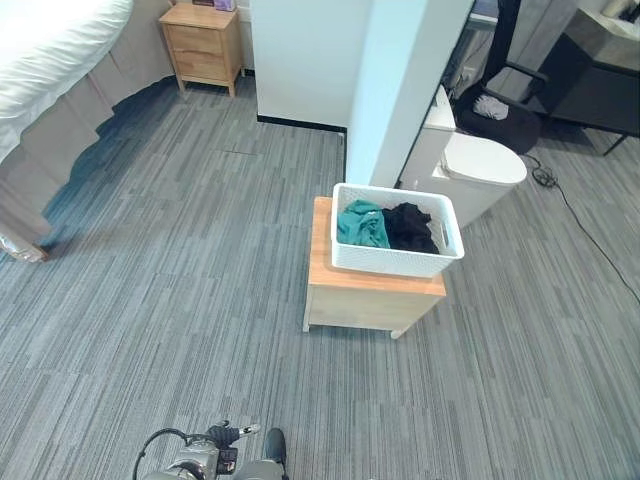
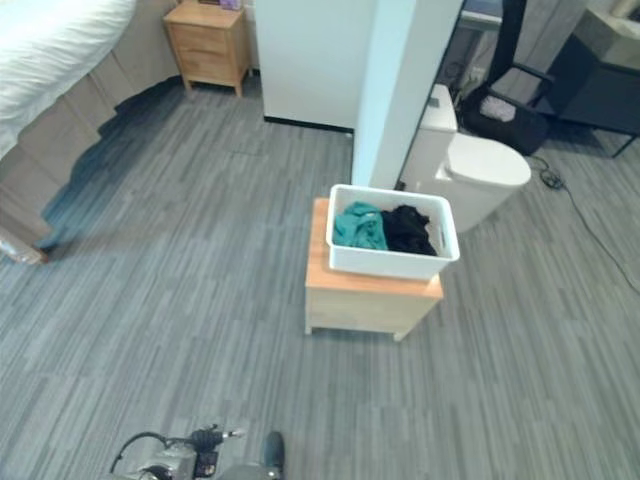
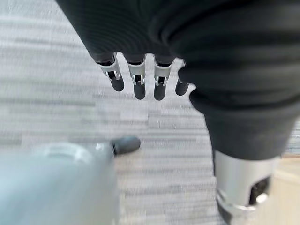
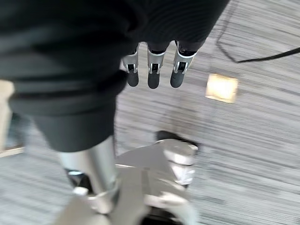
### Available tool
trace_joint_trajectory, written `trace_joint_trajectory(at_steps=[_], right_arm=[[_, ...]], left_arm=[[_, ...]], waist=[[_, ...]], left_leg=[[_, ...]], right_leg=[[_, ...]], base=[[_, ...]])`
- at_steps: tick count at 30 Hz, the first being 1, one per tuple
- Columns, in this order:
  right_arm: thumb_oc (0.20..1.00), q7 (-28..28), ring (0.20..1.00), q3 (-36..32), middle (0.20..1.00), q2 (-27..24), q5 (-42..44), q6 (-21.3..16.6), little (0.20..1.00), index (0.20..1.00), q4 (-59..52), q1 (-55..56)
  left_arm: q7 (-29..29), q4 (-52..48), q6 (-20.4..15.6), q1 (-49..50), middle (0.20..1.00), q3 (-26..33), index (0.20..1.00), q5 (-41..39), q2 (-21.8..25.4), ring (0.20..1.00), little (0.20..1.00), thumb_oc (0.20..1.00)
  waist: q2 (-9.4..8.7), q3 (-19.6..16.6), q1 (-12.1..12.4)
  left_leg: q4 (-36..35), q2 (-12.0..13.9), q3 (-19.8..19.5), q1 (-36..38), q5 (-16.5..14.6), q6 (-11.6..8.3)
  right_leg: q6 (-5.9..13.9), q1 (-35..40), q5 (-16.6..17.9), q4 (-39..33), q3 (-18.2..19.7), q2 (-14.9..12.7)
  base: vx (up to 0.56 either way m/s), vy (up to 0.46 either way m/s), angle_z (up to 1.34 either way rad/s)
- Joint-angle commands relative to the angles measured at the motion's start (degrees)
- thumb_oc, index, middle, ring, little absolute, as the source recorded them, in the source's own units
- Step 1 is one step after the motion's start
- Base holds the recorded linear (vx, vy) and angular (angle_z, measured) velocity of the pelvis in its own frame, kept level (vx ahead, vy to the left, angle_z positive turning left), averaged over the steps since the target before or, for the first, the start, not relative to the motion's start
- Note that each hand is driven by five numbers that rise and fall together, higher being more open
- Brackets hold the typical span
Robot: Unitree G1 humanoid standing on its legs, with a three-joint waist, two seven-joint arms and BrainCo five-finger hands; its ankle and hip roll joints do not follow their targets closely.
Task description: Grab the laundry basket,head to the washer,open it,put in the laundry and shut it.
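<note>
On one wooden stand [image 1: 370,292], one white laundry basket [image 1: 392,260], two garments [image 1: 388,226]

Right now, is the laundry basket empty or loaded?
Loaded. The white laundry basket sits upright on the small wooden table with a teal garment and a black garment inside, filling only the bottom.

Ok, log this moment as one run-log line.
phase: approach | laundry basket: on wooden stand, holds teal and black clothes, untouched | left hand: open, empty | right hand: open, empty
</note>
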Motion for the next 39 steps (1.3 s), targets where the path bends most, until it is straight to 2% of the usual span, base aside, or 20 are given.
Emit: trace_joint_trajectory(at_steps=[1, 2, 3, 6, 8, 9, 10, 11, 15, 19, 20, 21, 25, 26, 29, 30, 32, 33, 36, 39], right_arm=[[1.000, 1.56, 1.000, 0.20, 1.000, -0.95, 1.71, -0.57, 1.000, 1.000, -3.71, -0.36], [1.000, 1.27, 1.000, 0.55, 1.000, -0.83, 1.25, -0.79, 1.000, 1.000, -4.05, -0.51], [1.000, 0.23, 1.000, 0.95, 1.000, -0.56, 1.23, -1.37, 1.000, 1.000, -4.44, -1.35], [1.000, -0.42, 1.000, 0.94, 1.000, -0.62, 0.76, -1.70, 1.000, 1.000, -5.01, -1.81], [1.000, -0.47, 1.000, 0.89, 1.000, -0.65, 0.66, -1.75, 1.000, 1.000, -5.05, -1.98], [1.000, -0.33, 1.000, 1.03, 1.000, -0.96, 0.14, -1.61, 1.000, 1.000, -4.93, -1.98], [1.000, -0.33, 1.000, 1.03, 1.000, -0.97, 0.14, -1.61, 1.000, 1.000, -4.93, -1.98], [1.000, -0.21, 1.000, 0.85, 1.000, -1.03, 0.05, -1.63, 1.000, 1.000, -4.91, -1.94], [1.000, -0.16, 1.000, -0.11, 1.000, -1.28, -0.33, -1.40, 1.000, 1.000, -3.96, -2.21], [1.000, -0.36, 1.000, 0.48, 1.000, -0.54, -1.29, -1.22, 1.000, 1.000, -3.20, -1.74], [1.000, -0.56, 1.000, 0.71, 1.000, -0.34, -1.43, -1.30, 1.000, 1.000, -3.02, -1.48], [1.000, -0.80, 1.000, 1.02, 1.000, -0.46, -2.01, -1.39, 1.000, 1.000, -2.72, -1.28], [1.000, -1.54, 1.000, 1.00, 1.000, -0.89, -1.21, -1.56, 1.000, 1.000, -2.31, -1.87], [1.000, -2.58, 1.000, 1.15, 1.000, -1.27, -1.36, -1.55, 1.000, 1.000, -1.67, -2.56], [1.000, -3.36, 1.000, 1.01, 1.000, -1.68, -1.24, -1.63, 1.000, 1.000, -1.36, -2.85], [1.000, -3.65, 1.000, 0.42, 1.000, -2.32, -0.70, -1.61, 1.000, 1.000, -0.96, -2.85], [1.000, -3.77, 1.000, 0.22, 1.000, -2.76, -0.18, -1.51, 1.000, 1.000, -0.92, -2.85], [1.000, -3.79, 1.000, 1.05, 1.000, -3.17, -1.17, -1.57, 1.000, 1.000, -0.89, -2.78], [1.000, -4.28, 1.000, 2.04, 1.000, -2.95, -2.20, -1.79, 1.000, 1.000, -1.02, -2.63], [1.000, -4.74, 1.000, 2.20, 1.000, -2.68, -2.88, -1.56, 1.000, 1.000, -0.57, -3.31]], left_arm=[[0.78, 0.41, 0.34, -1.59, 1.000, 0.62, 1.000, 2.97, -1.60, 1.000, 1.000, 1.000], [0.71, 0.65, 0.39, -1.65, 1.000, 0.35, 1.000, 3.57, -1.70, 1.000, 1.000, 1.000], [0.88, 1.17, 0.81, -2.07, 1.000, -0.08, 1.000, 4.29, -1.70, 1.000, 1.000, 1.000], [0.80, 1.66, 1.16, -1.62, 1.000, -0.20, 1.000, 5.34, -1.76, 1.000, 1.000, 1.000], [0.84, 1.85, 1.15, -1.58, 1.000, -0.34, 1.000, 5.82, -1.98, 1.000, 1.000, 1.000], [0.95, 2.43, 1.26, -1.34, 1.000, -0.21, 1.000, 5.83, -2.49, 1.000, 1.000, 1.000], [0.95, 2.44, 1.25, -1.35, 1.000, -0.21, 1.000, 5.83, -2.50, 1.000, 1.000, 1.000], [0.94, 2.62, 1.23, -1.41, 1.000, -0.14, 1.000, 5.81, -2.58, 1.000, 1.000, 1.000], [0.81, 2.95, 0.94, -1.20, 1.000, 0.30, 1.000, 5.58, -2.83, 1.000, 1.000, 1.000], [0.77, 3.54, 0.98, -0.31, 1.000, 0.46, 1.000, 6.25, -2.97, 1.000, 1.000, 1.000], [1.00, 3.56, 0.97, -0.05, 1.000, 0.13, 1.000, 6.71, -2.90, 1.000, 1.000, 1.000], [1.35, 3.98, 1.17, 0.44, 1.000, -0.14, 1.000, 7.53, -2.50, 1.000, 1.000, 1.000], [1.87, 3.33, 1.18, 0.16, 1.000, -0.51, 1.000, 6.93, -2.79, 1.000, 1.000, 1.000], [2.41, 2.80, 1.12, -0.90, 1.000, -1.04, 1.000, 6.01, -3.22, 1.000, 1.000, 1.000], [2.46, 2.74, 1.21, -1.71, 1.000, -1.31, 1.000, 5.16, -3.48, 1.000, 1.000, 1.000], [2.59, 2.33, 1.14, -2.49, 1.000, -1.78, 1.000, 4.96, -3.88, 1.000, 1.000, 1.000], [2.76, 2.02, 1.06, -2.98, 1.000, -1.94, 1.000, 4.58, -4.11, 1.000, 1.000, 1.000], [2.63, 1.87, 0.69, -3.83, 1.000, -2.11, 1.000, 3.86, -4.46, 1.000, 1.000, 1.000], [3.11, 1.58, 0.49, -4.45, 1.000, -2.59, 1.000, 3.73, -4.62, 1.000, 1.000, 1.000], [2.41, 1.81, 0.54, -3.97, 1.000, -2.59, 1.000, 4.09, -4.80, 1.000, 1.000, 1.000]], waist=[[2.41, 2.70, 0.22], [2.59, 2.87, -0.03], [3.29, 3.40, -1.21], [4.26, 4.25, -1.70], [4.30, 4.57, -2.08], [4.14, 4.89, -2.84], [4.16, 4.95, -2.80], [3.97, 4.85, -3.08], [3.54, 4.58, -3.36], [2.36, 3.11, -2.97], [2.23, 2.77, -3.00], [2.28, 1.96, -3.33], [2.76, 1.48, -3.37], [3.09, 1.52, -3.52], [3.29, 1.72, -3.71], [3.13, 2.24, -3.90], [2.95, 2.74, -3.71], [2.53, 3.55, -2.33], [3.05, 4.04, -1.57], [3.73, 3.86, -0.78]], left_leg=[[2.99, 2.54, 4.78, -4.49, 0.08, -1.24], [2.18, 2.46, 5.32, -3.47, -0.26, -1.13], [0.58, 2.51, 4.86, -1.10, -0.61, -1.23], [-0.31, 3.47, 6.01, 1.50, -1.28, -1.97], [-0.01, 3.51, 6.03, 2.36, -2.04, -2.05], [0.32, 3.50, 6.01, 3.76, -2.86, -2.42], [0.31, 3.52, 6.03, 3.85, -2.87, -2.43], [0.11, 3.55, 6.11, 4.07, -3.00, -2.77], [-0.14, 5.19, 6.77, 6.66, -3.90, -4.57], [0.59, 5.95, 6.83, 8.00, -4.75, -5.44], [0.73, 6.68, 6.37, 8.23, -4.53, -5.89], [1.04, 8.94, 5.66, 8.83, -3.99, -6.98], [2.48, 11.41, 4.50, 8.07, -3.49, -7.99], [4.98, 13.66, 4.15, 7.39, -3.04, -8.87], [7.66, 15.53, 3.73, 6.27, -1.23, -9.71], [12.89, 16.86, 3.53, 4.50, -0.20, -10.02], [17.78, 16.65, 2.32, 2.14, 0.52, -9.97], [12.65, 9.19, -4.21, -2.66, -1.42, -8.63], [6.27, 13.21, 2.01, -7.37, 5.21, -10.31], [2.69, 13.52, 1.10, -7.62, 7.38, -10.83]], right_leg=[[2.32, -0.45, 16.32, -3.69, -4.45, -4.61], [2.40, -0.78, 16.34, -2.90, -5.81, -4.48], [1.59, -4.52, 12.65, -2.82, -4.59, -0.52], [0.07, -6.80, 9.14, -6.99, -10.93, -1.24], [0.11, -7.43, 9.33, -8.76, -11.36, -1.49], [0.89, -8.57, 12.02, -13.82, -8.75, -1.82], [0.89, -8.47, 12.07, -13.91, -8.73, -1.78], [1.48, -9.27, 13.98, -16.53, -7.88, -2.48], [4.02, -11.37, 20.97, -20.91, -6.98, -7.53], [3.97, -8.95, 20.23, -22.90, -7.57, -6.44], [3.48, -8.37, 19.85, -22.96, -7.37, -5.49], [2.43, -7.26, 17.94, -22.10, -7.45, -3.12], [0.98, -6.59, 15.74, -21.55, -8.11, -1.00], [-0.34, -6.37, 14.20, -21.22, -8.22, 0.77], [-1.45, -5.00, 13.34, -21.68, -9.05, 2.18], [-2.48, -3.24, 12.57, -22.57, -9.70, 3.13], [-3.41, -2.12, 11.77, -23.01, -10.25, 3.52], [-2.74, -0.75, 11.61, -24.30, -9.82, 2.88], [-2.25, 1.29, 11.11, -25.82, -11.67, 2.62], [-1.67, 2.99, 10.17, -26.49, -11.03, 2.98]], base=[[0.17, 0.273, -0.13], [0.16, 0.201, -0.32], [0.15, 0.167, -0.31], [0.13, 0.054, -0.06], [0.13, -0.033, -0.18], [0.13, -0.051, -0.09], [0.16, -0.093, -0.03], [0.07, -0.082, -0.01], [0.16, -0.193, -0.19], [0.15, -0.207, -0.16], [0.15, -0.316, 0.00], [0.18, -0.397, 0.07], [0.09, -0.279, -0.01], [0.09, -0.387, 0.17], [0.07, -0.271, 0.19], [0.07, -0.253, 0.00], [0.12, -0.225, 0.20], [0.17, -0.076, 0.23], [0.16, 0.010, 0.31], [0.20, 0.078, 0.02]])
